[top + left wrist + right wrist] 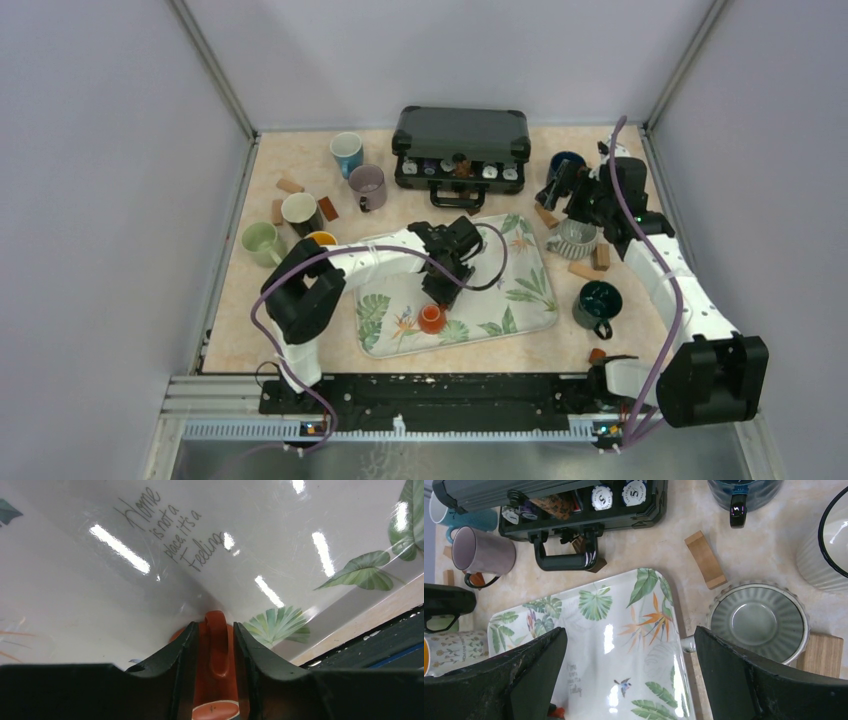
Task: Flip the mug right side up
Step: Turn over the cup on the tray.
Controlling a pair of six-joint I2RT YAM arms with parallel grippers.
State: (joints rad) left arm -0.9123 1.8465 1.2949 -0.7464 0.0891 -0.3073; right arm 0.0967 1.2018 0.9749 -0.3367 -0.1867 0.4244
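Note:
A small orange mug [432, 318] stands on the leaf-patterned tray [520, 290], in its near middle. The end facing up looks like a flat base with a pale ring, so the mug is upside down. My left gripper [441, 292] reaches down onto it. In the left wrist view the gripper [215, 642] is still part open around the mug's handle [218, 645], one finger on each side. My right gripper [558, 188] hovers high over the back right of the table. Its fingers [524, 680] are wide apart and empty.
A black case [460, 135] stands open at the back. Blue [347, 152], mauve [367, 185], white [300, 210] and green [262, 243] mugs stand left of the tray. A grey ribbed mug [573, 238], a dark green mug [598, 303] and wooden blocks [588, 268] lie right of it.

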